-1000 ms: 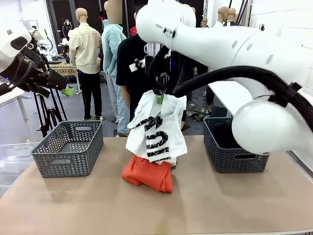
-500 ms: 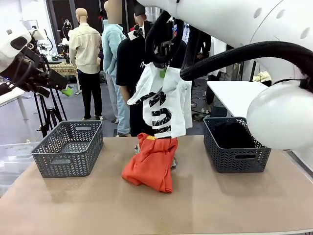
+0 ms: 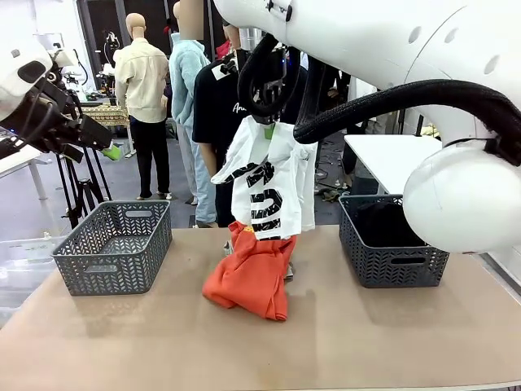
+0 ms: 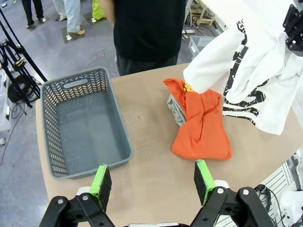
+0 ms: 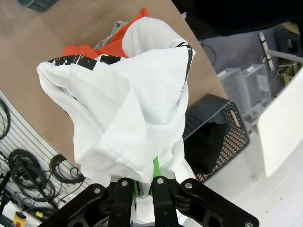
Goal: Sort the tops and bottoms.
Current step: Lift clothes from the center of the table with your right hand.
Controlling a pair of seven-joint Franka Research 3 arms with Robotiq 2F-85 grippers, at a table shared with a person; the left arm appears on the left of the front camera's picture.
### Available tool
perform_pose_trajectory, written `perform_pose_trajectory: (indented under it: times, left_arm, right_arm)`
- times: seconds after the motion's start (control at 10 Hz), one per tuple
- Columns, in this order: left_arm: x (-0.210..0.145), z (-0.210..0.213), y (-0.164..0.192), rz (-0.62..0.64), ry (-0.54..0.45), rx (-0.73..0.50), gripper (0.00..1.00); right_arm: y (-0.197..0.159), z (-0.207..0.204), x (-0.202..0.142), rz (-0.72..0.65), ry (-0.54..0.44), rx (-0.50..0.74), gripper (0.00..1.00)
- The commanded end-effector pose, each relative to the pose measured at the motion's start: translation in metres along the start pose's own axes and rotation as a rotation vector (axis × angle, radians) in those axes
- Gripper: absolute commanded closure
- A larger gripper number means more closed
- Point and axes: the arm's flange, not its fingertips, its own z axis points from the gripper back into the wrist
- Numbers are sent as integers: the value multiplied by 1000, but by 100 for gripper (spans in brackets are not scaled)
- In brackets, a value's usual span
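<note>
Right gripper (image 3: pixel 269 122), seen in my front view high over mid-bench: jaws pinched tight on a bunched fold of the white tee with black print (image 3: pixel 273 183), green pads almost meeting on the cloth in the right wrist view (image 5: pixel 147 182). The tee (image 5: pixel 123 109) hangs free from that grip, black lettering facing me, its lower hem level with the top of the heap below; whether it touches the heap, I cannot tell. Under it on the bench (image 3: pixel 366 342) lies the orange top (image 3: pixel 252 277), crumpled, one end drawn up toward the tee. The left wrist view shows a light grey garment (image 4: pixel 176 108) tucked at the orange top's (image 4: pixel 203 125) far-left edge, mostly covered. To the right of the heap stands a grey mesh basket (image 3: pixel 391 257) with something dark inside (image 3: pixel 378 224). To the left stands a matching basket (image 3: pixel 114 244), nothing in it as far as the left wrist view (image 4: pixel 85 80) shows. Left gripper (image 3: pixel 110 147) held up over the bench's left part, jaws spread wide and empty (image 4: pixel 151 182). A person in a black T-shirt (image 3: pixel 216 106) stands at the far side, behind the hanging tee.
</note>
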Motion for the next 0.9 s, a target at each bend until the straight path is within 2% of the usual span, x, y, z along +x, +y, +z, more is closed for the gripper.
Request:
perform_pose_trajectory:
  times: [0.0,0.8]
  left_arm:
    - [1,1,2,-5,10,8,9]
    - [1,1,2,-5,10,8,9]
  right_arm:
    - [0,2,0,2,-6,-3,100]
    - [0,2,0,2,-6,-3,100]
